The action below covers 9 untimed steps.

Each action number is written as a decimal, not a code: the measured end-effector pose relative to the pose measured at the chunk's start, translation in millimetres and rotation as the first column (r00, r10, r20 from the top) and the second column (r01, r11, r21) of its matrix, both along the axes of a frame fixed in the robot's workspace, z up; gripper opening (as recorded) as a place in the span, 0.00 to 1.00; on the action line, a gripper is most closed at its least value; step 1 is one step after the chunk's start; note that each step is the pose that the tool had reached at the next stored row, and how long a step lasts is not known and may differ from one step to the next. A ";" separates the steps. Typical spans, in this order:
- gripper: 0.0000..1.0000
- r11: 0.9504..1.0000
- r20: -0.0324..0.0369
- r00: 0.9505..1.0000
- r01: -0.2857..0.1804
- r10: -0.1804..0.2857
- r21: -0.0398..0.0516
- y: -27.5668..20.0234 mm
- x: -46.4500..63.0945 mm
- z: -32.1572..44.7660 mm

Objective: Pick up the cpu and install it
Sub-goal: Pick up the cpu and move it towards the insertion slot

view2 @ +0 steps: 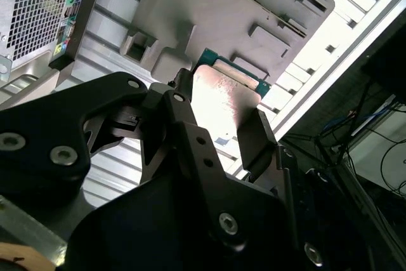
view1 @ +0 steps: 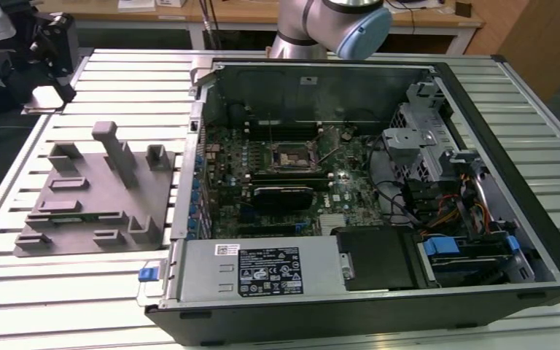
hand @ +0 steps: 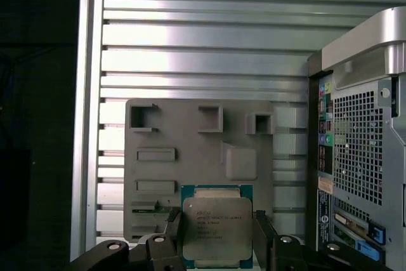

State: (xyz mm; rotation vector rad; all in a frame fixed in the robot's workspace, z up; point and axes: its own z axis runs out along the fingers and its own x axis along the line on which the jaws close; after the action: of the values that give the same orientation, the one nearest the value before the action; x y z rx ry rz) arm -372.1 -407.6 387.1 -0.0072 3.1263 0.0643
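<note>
On the ribbed aluminium table [view1: 114, 73] lay one big black computer case [view1: 513, 124], open on its side. Inside it we saw the green motherboard [view1: 260, 146] with one dark square socket with a metal rim [view1: 293, 154]. Just beside the case, on the exterior view's left, stood one grey moulded plastic fixture [view1: 85, 189]. The metal side wall of the case rose between this fixture and the motherboard. One grey robot arm [view1: 329, 25] stood behind the case.

The cpu [hand: 217, 230] was a small flat square chip with a pale silver metal top and a thin green border, with small dark print on the top. The gripper [hand: 217, 220] was clenched on it: two black fingers [hand: 172, 233] pressed on two opposite edges. In the first wrist view the chip hung in front of one edge of the fixture, and the perforated rear of the case was near. On the fixture we counted there three hollow square posts in one row and two long flat blocks.

In the second wrist view the shiny top of the cpu [view2: 225, 103] faced the camera.
</note>
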 end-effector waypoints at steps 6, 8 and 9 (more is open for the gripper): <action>0.53 1.000 0.000 1.000 0.000 0.000 0.000 0.0 3.4 0.0; 0.53 1.000 0.000 1.000 0.000 0.000 0.000 0.0 4.6 0.0; 0.53 1.000 0.000 1.000 0.000 0.000 0.000 0.0 5.1 0.0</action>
State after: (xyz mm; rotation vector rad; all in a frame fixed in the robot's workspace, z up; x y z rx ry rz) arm -366.9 -407.6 387.1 -0.0071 3.1262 0.0643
